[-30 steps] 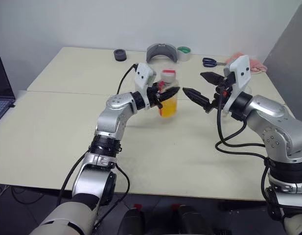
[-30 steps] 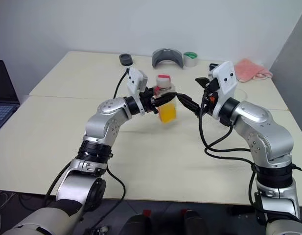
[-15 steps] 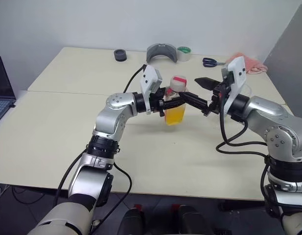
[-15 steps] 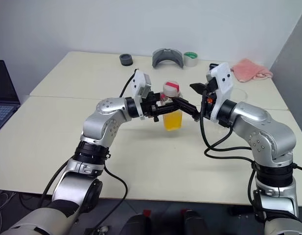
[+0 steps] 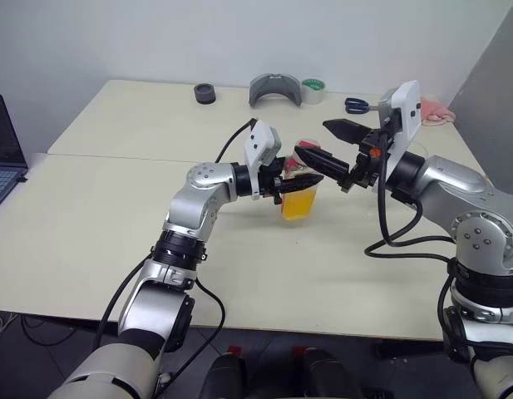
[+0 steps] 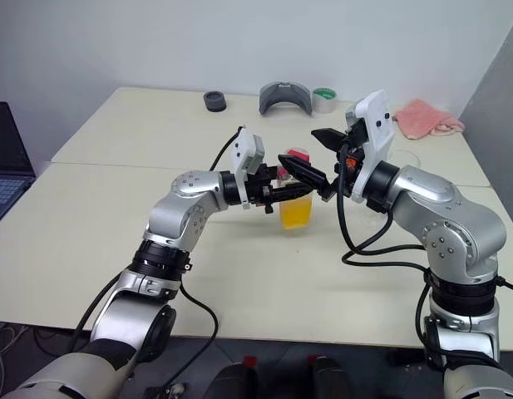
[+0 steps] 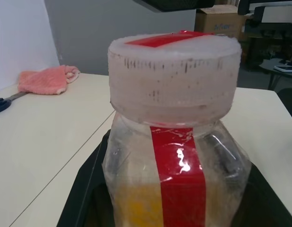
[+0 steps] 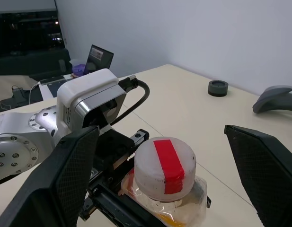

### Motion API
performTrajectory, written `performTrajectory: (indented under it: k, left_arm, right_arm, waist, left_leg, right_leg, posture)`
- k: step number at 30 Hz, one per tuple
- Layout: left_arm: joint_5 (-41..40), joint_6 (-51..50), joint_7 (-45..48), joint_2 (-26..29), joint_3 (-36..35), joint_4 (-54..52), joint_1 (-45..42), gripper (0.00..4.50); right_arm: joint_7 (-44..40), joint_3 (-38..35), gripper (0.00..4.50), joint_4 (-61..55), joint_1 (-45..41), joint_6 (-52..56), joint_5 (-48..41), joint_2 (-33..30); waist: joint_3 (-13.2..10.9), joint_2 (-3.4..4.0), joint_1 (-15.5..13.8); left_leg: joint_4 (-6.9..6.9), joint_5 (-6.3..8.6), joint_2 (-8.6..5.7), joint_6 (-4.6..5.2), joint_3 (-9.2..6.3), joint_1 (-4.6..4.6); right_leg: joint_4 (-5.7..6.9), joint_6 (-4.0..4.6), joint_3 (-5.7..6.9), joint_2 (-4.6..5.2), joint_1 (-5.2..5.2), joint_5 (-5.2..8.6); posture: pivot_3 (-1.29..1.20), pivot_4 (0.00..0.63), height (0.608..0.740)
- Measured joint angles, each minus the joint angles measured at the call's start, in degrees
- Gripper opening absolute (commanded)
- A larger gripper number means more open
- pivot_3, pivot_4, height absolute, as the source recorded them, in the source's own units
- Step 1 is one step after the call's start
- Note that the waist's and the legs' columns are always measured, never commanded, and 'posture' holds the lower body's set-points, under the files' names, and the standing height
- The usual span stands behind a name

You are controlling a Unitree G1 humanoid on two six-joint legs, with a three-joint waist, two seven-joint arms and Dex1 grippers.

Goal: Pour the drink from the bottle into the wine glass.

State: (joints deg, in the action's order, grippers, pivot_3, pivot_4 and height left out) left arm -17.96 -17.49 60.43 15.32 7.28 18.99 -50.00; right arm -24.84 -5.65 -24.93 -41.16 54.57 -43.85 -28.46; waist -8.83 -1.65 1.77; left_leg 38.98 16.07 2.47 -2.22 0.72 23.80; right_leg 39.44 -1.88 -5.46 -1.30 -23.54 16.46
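My left gripper (image 5: 307, 184) is shut on the bottle (image 5: 298, 199), which it holds upright by its upper body over the middle of the table. The orange drink (image 6: 295, 213) fills its lower part. The white cap (image 8: 165, 163) with its red stripe is on. My right gripper (image 6: 298, 146) is open, reaching in from the right with one finger (image 8: 65, 184) on each side of the cap, not touching it. The wine glass is mostly hidden behind my right forearm; a bit of clear rim (image 6: 411, 155) shows there.
Along the table's far edge lie a black round piece (image 5: 204, 93), a grey curved part (image 5: 274, 88), a tape roll (image 5: 313, 90), scissors (image 5: 356, 105) and a pink cloth (image 5: 436, 110). A laptop (image 5: 2, 158) sits at the far left.
My left gripper has carried the bottle right and a little nearer. My right gripper has swung in from the right and risen, so its open fingers now straddle the cap.
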Motion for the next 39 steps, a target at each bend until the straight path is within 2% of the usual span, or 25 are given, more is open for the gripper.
performTrajectory:
  k: [15, 26, 39]
  left_arm:
    - [0.1, 1.4, 0.5, 0.1, -0.1, 2.1, -0.3, 1.84]
    - [0.2, 1.9, 1.5, -0.2, -0.1, 3.2, -1.7, 1.84]
    - [0.2, 2.0, 1.5, -0.4, -0.1, 3.2, -1.7, 1.84]
  right_arm:
    - [1.2, 0.4, 4.5, 0.4, -0.9, 0.0, -0.1, 1.4]
    - [0.0, 4.2, 4.5, 3.0, -0.4, -1.3, 4.3, 1.0]
    - [-1.4, 4.3, 4.5, 5.1, -0.5, -3.0, 4.9, 2.0]
  waist:
    - [0.0, 0.0, 0.0]
    - [0.0, 0.01, 0.0]
    - [0.0, 0.01, 0.0]
  left_leg:
    - [0.0, 0.0, 0.0, 0.0, -0.02, 0.01]
    - [0.0, 0.0, -0.01, 0.01, -0.03, 0.02]
    - [0.0, 0.0, -0.01, 0.0, -0.03, 0.02]
  right_leg:
    - [0.0, 0.0, 0.01, 0.0, 0.0, 0.0]
    - [-0.01, 0.01, 0.02, 0.0, 0.0, 0.01]
    - [0.0, 0.01, 0.02, 0.0, 0.0, 0.01]
  posture:
    - [0.0, 0.15, 0.74]
    - [0.0, 0.15, 0.74]
    - [0.0, 0.15, 0.74]
